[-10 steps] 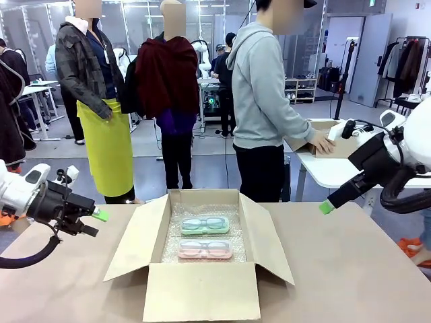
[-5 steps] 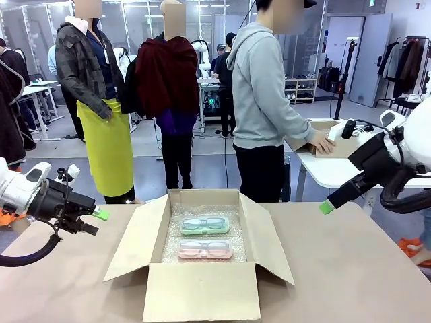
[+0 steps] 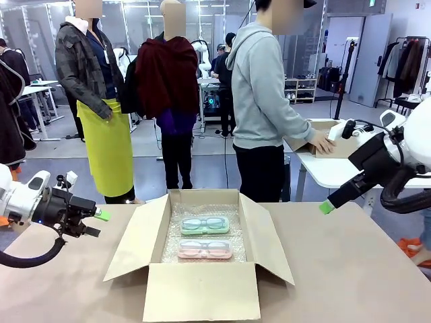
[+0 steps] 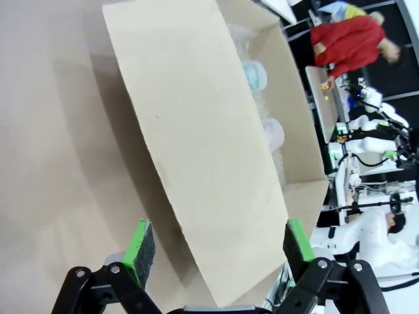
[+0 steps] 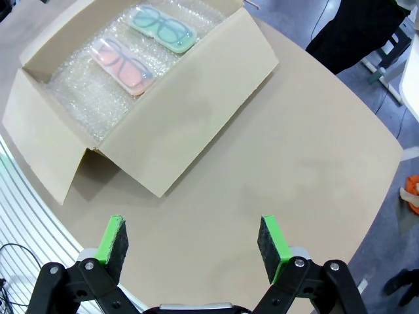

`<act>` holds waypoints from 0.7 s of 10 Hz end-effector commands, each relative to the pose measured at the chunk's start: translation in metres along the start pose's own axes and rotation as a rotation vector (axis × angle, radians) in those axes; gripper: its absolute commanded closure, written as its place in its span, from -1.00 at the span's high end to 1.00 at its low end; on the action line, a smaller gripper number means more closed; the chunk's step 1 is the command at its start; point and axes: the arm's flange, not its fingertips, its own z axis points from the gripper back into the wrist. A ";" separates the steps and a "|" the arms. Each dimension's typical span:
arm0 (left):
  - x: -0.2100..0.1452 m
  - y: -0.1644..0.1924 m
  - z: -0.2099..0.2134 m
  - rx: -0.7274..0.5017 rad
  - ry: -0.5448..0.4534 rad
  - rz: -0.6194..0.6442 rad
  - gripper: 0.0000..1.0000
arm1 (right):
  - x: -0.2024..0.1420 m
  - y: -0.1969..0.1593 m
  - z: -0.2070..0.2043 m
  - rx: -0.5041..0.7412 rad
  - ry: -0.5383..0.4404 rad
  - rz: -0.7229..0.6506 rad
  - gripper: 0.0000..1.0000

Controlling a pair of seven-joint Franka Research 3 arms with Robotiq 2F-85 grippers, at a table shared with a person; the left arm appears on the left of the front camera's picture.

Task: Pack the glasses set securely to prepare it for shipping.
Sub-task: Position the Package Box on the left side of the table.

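Fingers (image 4: 139, 243) of your left gripper (image 4: 216, 243) and right gripper (image 5: 190, 241) stand spread, empty, arms raised either side of the box (image 3: 202, 291).

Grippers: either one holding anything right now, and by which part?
Nothing is held. The left gripper and right gripper are both open and empty; the mint green case and pale pink case lie in the box.

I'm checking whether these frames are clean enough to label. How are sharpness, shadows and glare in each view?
Front view: sharp and evenly lit; the mint green case and pale pink case read clearly, with mild sheen on the bubble wrap. Left wrist view: soft, wide-angle stretched; the cardboard flap casts a broad shadow on the table. Right wrist view: crisp, soft shadow beside the box.
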 end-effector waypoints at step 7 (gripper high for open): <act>0.000 0.064 -0.044 -0.155 -0.017 0.118 1.00 | 0.000 0.001 -0.001 -0.005 -0.004 -0.009 1.00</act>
